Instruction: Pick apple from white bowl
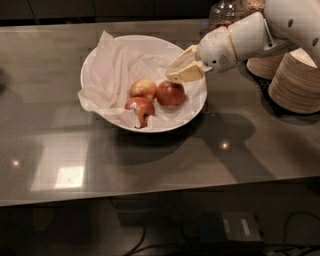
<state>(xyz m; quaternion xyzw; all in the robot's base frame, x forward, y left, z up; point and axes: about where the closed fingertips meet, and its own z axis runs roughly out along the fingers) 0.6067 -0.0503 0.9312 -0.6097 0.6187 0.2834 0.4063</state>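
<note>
The white bowl (192, 107) stands at the middle back of the dark table and is lined with crumpled white tissue. Three reddish apples lie in it: one at the right (170, 93), one at the middle back (144, 88) and one at the front (140, 107). My gripper (173, 73) hangs over the bowl's right side, just above and to the right of the right apple, clear of it. Its cream fingers (189, 73) are drawn together with nothing between them.
Stacks of beige paper bowls (295, 80) stand at the right edge, close behind my arm. A glass jar (227, 11) stands at the back right. The glossy table (150, 165) stretches in front of the bowl to its front edge.
</note>
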